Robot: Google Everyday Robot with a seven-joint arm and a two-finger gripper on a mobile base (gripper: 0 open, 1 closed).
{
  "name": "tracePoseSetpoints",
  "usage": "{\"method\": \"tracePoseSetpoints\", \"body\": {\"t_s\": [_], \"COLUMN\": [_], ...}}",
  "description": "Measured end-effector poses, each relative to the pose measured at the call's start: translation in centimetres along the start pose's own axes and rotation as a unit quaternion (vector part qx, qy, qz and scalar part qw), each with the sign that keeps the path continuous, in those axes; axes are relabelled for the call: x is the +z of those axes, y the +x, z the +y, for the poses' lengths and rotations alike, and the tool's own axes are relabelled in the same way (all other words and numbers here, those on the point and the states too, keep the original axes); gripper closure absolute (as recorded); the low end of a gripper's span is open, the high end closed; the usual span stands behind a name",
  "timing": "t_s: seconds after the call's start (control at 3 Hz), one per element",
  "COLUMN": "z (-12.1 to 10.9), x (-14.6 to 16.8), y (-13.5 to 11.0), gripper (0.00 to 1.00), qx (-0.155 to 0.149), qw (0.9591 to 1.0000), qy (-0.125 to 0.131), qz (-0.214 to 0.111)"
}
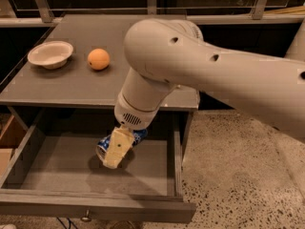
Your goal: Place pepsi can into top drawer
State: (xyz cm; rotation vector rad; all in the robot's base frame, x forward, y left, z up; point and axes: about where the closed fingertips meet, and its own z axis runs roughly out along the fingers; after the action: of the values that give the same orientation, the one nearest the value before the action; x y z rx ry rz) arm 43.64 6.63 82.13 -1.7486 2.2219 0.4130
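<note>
The pepsi can (136, 136) is blue with a silver end and lies tilted in my gripper (112, 154), low inside the open top drawer (95, 205). The gripper's pale yellow finger (117, 147) covers most of the can. The gripper is shut on the can, at the drawer's middle right, just above the drawer floor. The drawer is wide, grey and pulled fully out, with a small metal knob (86, 218) on its front panel.
A white bowl (50, 54) and an orange fruit (98, 59) sit on the grey cabinet top (71, 87). My large white arm (214, 75) reaches over the cabinet's right side. Speckled floor (238, 175) lies to the right. A cardboard box (10, 137) stands at left.
</note>
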Motion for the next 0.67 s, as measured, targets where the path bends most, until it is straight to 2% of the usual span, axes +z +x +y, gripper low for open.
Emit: {"method": "tracePoseSetpoints", "body": {"t_s": [0.33,0.67], "z": [-0.71,-0.71], "x": [1.86,1.86], "y": [0.88,0.88], "gripper": [1.00,1.00], "qx": [0.038,0.038], "qw": [0.9989,0.9989], "qy": [0.028,0.028], "qz": [0.004,0.004]}}
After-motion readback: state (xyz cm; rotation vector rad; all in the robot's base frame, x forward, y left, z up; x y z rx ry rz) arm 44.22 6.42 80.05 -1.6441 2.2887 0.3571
